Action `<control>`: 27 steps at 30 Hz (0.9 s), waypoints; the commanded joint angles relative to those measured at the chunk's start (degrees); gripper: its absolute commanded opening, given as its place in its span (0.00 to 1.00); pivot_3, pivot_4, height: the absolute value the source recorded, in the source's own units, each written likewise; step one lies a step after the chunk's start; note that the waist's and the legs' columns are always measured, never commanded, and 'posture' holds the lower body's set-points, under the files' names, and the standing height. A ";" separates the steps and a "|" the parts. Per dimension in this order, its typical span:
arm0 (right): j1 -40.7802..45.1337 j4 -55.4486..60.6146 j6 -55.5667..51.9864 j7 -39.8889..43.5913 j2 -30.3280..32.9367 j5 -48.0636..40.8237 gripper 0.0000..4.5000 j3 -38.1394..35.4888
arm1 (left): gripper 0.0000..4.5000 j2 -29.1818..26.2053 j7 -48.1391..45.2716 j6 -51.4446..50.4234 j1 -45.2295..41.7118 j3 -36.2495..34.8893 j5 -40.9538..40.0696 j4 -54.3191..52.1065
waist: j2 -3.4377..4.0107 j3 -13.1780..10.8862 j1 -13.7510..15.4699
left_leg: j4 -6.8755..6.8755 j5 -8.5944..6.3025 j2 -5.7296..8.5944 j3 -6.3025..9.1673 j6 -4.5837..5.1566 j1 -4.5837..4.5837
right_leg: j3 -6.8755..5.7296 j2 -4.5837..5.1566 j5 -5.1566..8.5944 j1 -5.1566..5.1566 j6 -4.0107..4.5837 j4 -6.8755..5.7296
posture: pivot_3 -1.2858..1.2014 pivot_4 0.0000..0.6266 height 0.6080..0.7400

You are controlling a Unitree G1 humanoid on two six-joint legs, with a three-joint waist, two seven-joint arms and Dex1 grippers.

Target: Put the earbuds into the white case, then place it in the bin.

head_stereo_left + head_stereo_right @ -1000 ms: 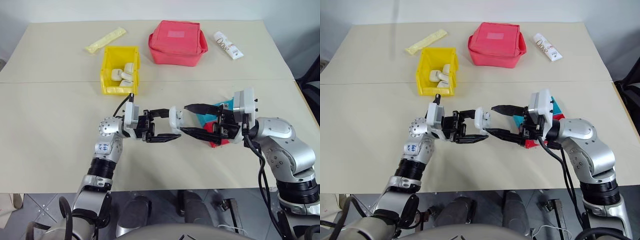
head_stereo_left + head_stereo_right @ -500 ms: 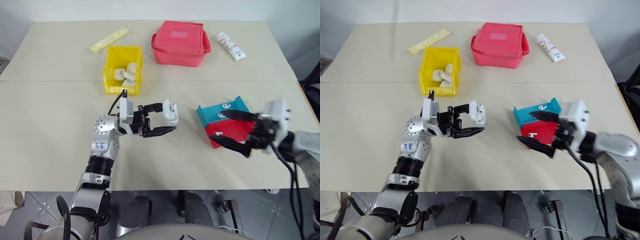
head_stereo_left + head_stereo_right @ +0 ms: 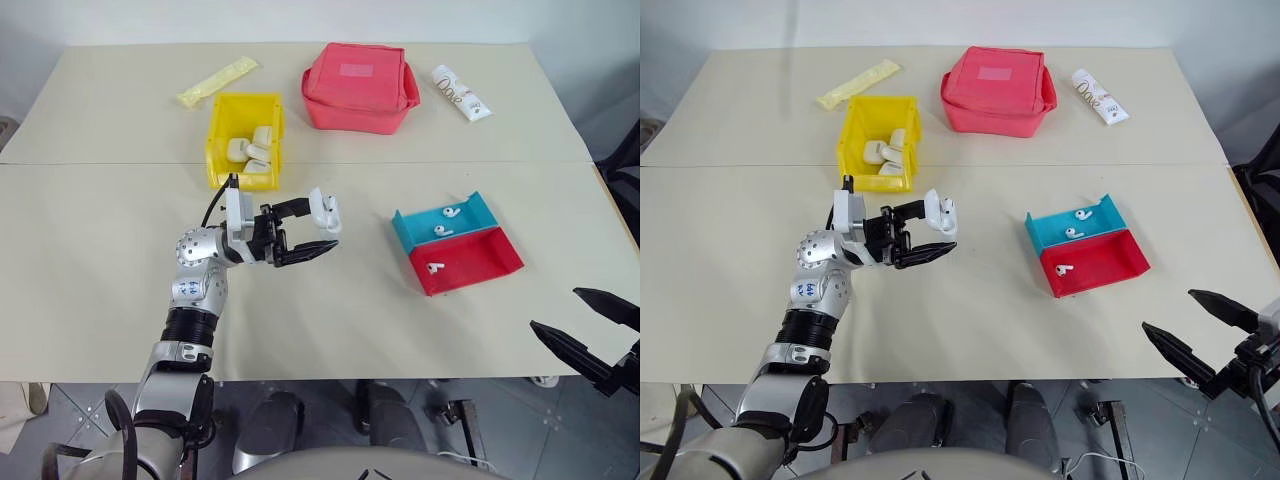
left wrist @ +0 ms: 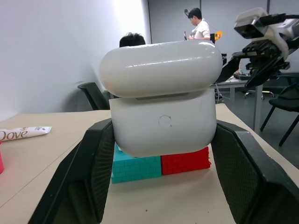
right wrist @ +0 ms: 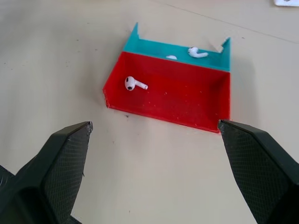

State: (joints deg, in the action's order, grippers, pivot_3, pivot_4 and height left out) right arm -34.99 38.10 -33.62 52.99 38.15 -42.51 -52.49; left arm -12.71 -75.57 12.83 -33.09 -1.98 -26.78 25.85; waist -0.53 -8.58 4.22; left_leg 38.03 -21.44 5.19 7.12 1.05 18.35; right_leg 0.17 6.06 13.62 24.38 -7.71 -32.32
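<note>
My left pincer (image 3: 303, 228) clasped the white case (image 3: 325, 209) above the table (image 3: 100, 260), while my right pincer (image 3: 1200, 335) hung spread wide near the trays (image 3: 457, 243).

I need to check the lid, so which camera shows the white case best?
The left wrist view: the white case sits close up between the left pincer's fingers, lid seam visible. Both eye views show it small and far off, held above the table.
</note>
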 commanded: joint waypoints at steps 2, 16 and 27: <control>2.83 0.88 -1.15 -2.16 4.04 -1.44 1.00 0.11 | 0.61 -0.48 0.79 0.60 0.60 -0.87 -0.56 -2.01 | 0.01 -0.01 0.01 | 0.00 0.00 0.01 0.00 0.01 0.00 | 0.00 0.00 0.00 0.00 0.00 0.01 | 0.52 0.24 1.00; 62.47 -30.18 -15.40 2.19 29.32 11.63 1.00 51.06 | 0.61 1.29 6.03 0.59 7.77 1.05 -0.36 -11.57 | 0.10 -0.08 -1.05 | 0.00 0.03 -0.09 0.10 -0.03 0.18 | -0.21 0.19 -0.07 0.07 0.10 0.28 | 0.52 0.24 1.00; 92.96 -62.33 -0.21 15.74 16.50 37.64 0.51 77.28 | 0.61 2.45 7.07 0.20 12.90 4.13 -0.78 -18.52 | 0.13 -0.08 -1.65 | 0.09 0.12 0.11 0.09 0.09 0.45 | -0.26 0.16 -0.26 0.19 -0.14 0.32 | 0.52 0.24 1.00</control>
State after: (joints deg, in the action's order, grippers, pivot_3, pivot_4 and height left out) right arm 56.40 -22.15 -36.17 67.36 54.22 -7.37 24.90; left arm -10.17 -68.96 12.76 -20.41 1.77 -26.81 9.79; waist -0.39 -8.66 2.57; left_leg 38.11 -21.31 5.28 7.24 1.14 18.87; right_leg -0.10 6.21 13.36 24.63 -7.84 -32.05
